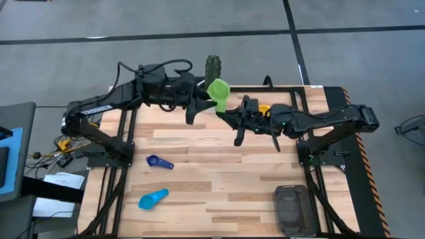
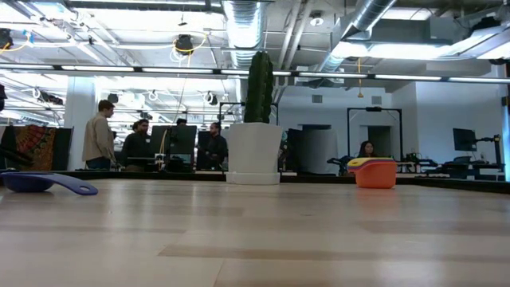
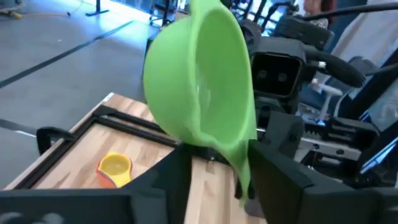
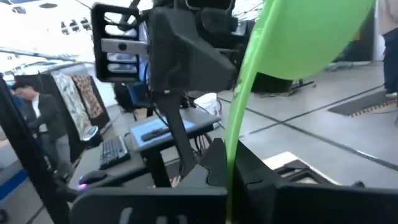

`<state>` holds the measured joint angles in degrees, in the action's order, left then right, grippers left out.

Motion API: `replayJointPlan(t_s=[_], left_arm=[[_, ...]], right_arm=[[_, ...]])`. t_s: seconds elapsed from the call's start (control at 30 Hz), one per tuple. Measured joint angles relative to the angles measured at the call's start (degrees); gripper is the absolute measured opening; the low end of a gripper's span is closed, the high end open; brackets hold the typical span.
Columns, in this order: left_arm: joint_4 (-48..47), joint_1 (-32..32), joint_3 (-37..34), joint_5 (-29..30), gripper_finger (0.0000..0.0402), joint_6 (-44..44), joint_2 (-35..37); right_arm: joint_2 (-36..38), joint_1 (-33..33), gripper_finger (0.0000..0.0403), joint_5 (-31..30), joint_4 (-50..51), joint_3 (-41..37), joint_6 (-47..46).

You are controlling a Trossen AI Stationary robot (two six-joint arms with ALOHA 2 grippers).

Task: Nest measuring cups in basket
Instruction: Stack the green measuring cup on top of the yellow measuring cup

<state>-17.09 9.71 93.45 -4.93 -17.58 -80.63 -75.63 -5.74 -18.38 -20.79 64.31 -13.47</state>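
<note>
The green measuring cup [image 1: 218, 91] is high above the table's far middle, bowl up and handle down. My right gripper [image 4: 230, 171] is shut on its handle. My left gripper [image 3: 217, 177] is open, its fingers on either side of the same handle, with a clear gap on one side. A dark blue cup [image 1: 159, 162] and a light blue cup [image 1: 153, 198] lie on the left half of the table. A yellow cup sits nested in an orange one [image 2: 374, 171] near the far edge. The dark grey basket [image 1: 292, 207] lies at the near right. My right gripper pinches the green cup's flat handle [image 4: 232, 146] between its two fingers, coming from the table's right. The cup is lifted clear, with the bowl [image 4: 311, 37] standing above the fingers and the handle running down between them.
A white pot with a cactus [image 2: 255, 151] stands at the far edge behind the two grippers. Black frame rails [image 1: 126, 133] run along both sides of the table. People stand in the room beyond the table [image 2: 100, 135].
</note>
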Motion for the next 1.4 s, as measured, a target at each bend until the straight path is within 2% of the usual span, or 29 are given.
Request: replayJointPlan(t_s=[0.23, 0.37, 0.53, 0.77, 0.87, 0.97, 1.17, 1.3, 1.4], left_arm=[[2.1, 0.3, 0.0, -3.1, 0.0039, -0.9, -0.1], [3.5, 0.3, 0.0, -2.8, 0.0008, -1.0, -0.1], [4.7, 0.3, 0.1, -2.2, 0.0016, -2.7, -0.5], [9.9, 0.0, 0.0, -4.4, 0.0106, -4.0, -2.7], [11.7, 0.0, 0.0, -4.6, 0.0124, -4.4, -3.8], [11.4, 0.0, 0.0, -4.6, 0.0105, -4.6, -3.9], [12.8, 0.0, 0.0, -4.8, 0.0014, -2.5, -3.8], [12.2, -0.1, 0.0, -4.4, 0.001, -0.4, -3.7], [10.5, 0.2, 0.0, -3.0, 0.0002, 0.3, -3.7]], right_arm=[[1.2, 0.6, 0.0005, 0.4, -2.5, 0.0, 2.0], [0.8, 1.5, 0.0005, 1.5, -3.4, 0.0, 2.0], [0.5, 1.6, 0.0005, 1.7, -5.9, 0.0, 3.1], [0.3, 1.8, 0.0005, 3.5, -6.4, 0.0, 3.9], [0.3, 1.8, 0.0005, 3.5, -6.9, 0.0, 4.0], [0.3, 1.7, 0.0005, 2.0, -7.6, 0.0, 4.9], [0.3, 1.7, 0.0005, 2.1, -8.6, 0.0, 4.5], [0.4, 1.8, 0.0014, 2.3, -7.6, 0.0, 3.9], [0.5, 2.2, 0.0046, 1.8, -4.0, 0.1, 1.3]])
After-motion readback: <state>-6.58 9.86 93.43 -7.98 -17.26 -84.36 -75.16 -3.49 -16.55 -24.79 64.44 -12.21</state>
